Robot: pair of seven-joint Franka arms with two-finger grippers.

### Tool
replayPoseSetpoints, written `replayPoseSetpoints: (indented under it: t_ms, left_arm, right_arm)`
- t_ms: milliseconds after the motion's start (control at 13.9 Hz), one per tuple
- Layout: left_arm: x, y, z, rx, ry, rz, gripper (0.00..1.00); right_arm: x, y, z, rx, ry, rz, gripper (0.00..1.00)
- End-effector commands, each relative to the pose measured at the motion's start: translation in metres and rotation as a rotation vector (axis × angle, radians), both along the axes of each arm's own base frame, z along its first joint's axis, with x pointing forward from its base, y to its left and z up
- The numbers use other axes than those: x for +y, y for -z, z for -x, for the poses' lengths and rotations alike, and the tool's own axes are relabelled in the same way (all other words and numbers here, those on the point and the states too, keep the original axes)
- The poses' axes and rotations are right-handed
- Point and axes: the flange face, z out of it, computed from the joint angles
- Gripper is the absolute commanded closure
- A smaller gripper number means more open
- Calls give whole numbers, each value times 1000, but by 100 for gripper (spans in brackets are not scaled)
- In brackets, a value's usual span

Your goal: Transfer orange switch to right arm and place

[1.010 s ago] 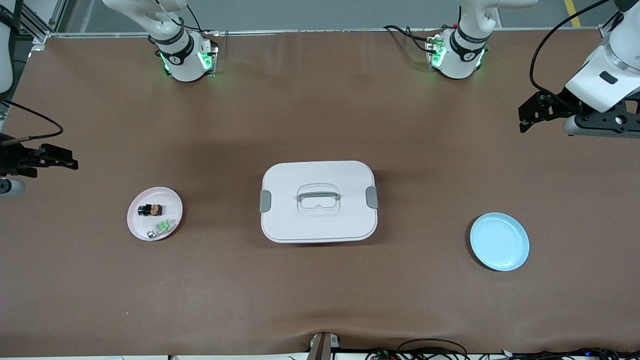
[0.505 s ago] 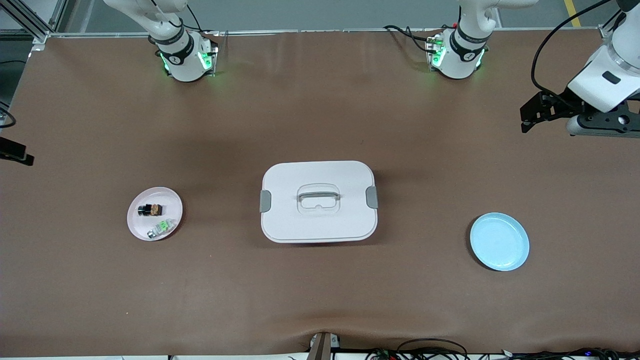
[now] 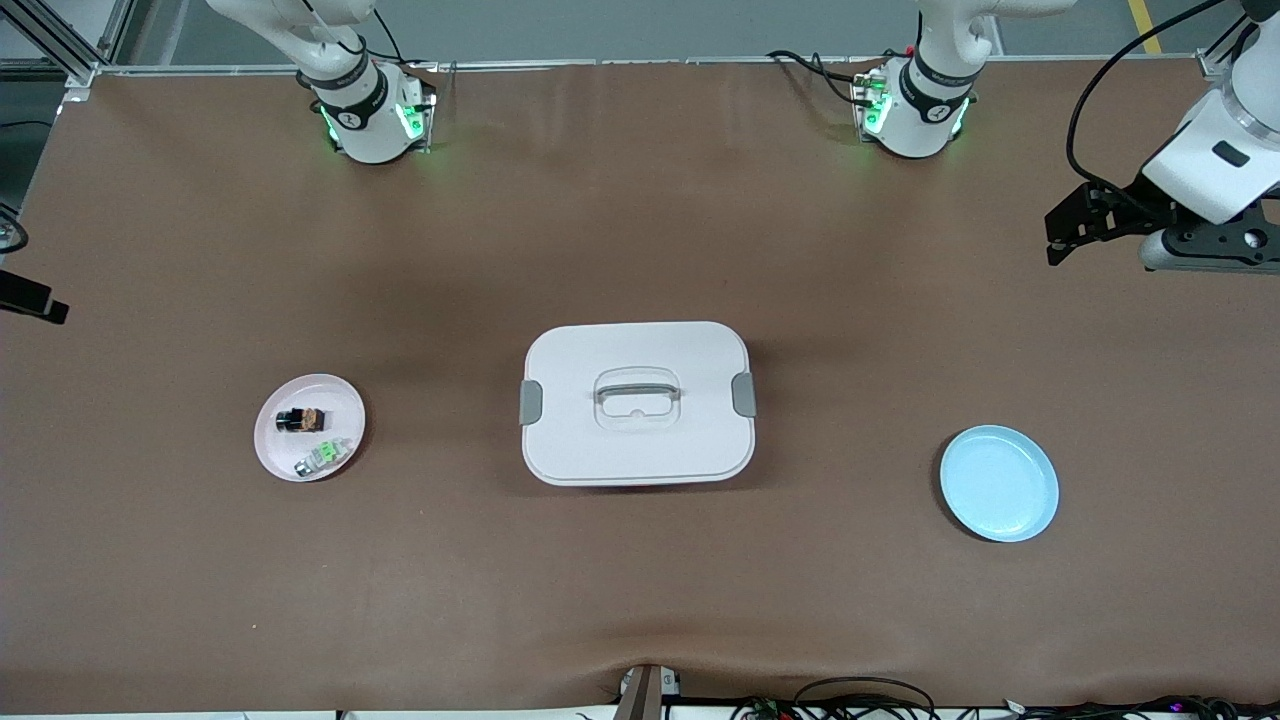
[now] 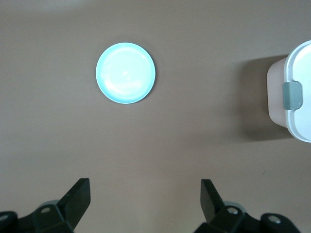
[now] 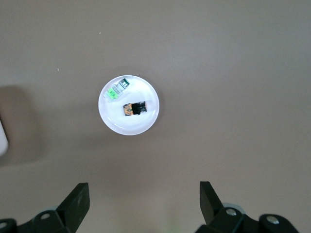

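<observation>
The orange switch (image 3: 301,420) (image 5: 134,108), a stubby black part with an orange mark, lies on a pink plate (image 3: 341,401) (image 5: 110,121) toward the right arm's end of the table. My right gripper (image 5: 144,194) hangs open and empty high over bare table near that plate. In the front view only one of its fingers (image 3: 35,299) shows at the edge. At the left arm's end, my left gripper (image 3: 1052,236) (image 4: 146,191) is open and empty over bare table, apart from everything.
A green-and-silver small part (image 3: 323,456) (image 5: 118,88) shares the pink plate. A white lidded box (image 3: 637,402) (image 4: 297,104) with a handle stands mid-table. An empty light blue plate (image 3: 998,483) (image 4: 126,73) lies toward the left arm's end.
The right gripper has drawn back toward its end of the table, almost out of the front view. The left gripper has shifted slightly toward its own end.
</observation>
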Motion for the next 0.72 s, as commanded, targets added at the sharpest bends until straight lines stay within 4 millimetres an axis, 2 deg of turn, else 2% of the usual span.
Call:
replayPoseSetpoints:
  t_ms: [0, 72, 144, 361, 577, 649]
  left_arm:
    - [2, -9, 5, -7, 12, -3, 0]
    - [5, -9, 5, -7, 7, -3, 0]
    - [1, -11, 7, -10, 13, -4, 0]
    - [0, -14, 9, -14, 15, -3, 0]
    - [6, -15, 8, -13, 5, 8, 0]
    - [12, -14, 7, -8, -6, 7, 0]
  right_arm:
    - [38, -16, 8, 18, 63, 41, 0]
    - [37, -21, 11, 12, 66, 27, 0]
    - [36, -35, 18, -16, 54, -3, 0]
    - [25, -42, 27, -22, -42, -45, 0]
    - [7, -37, 45, 3, -51, -59, 0]
    - [7, -34, 49, 7, -51, -60, 0]
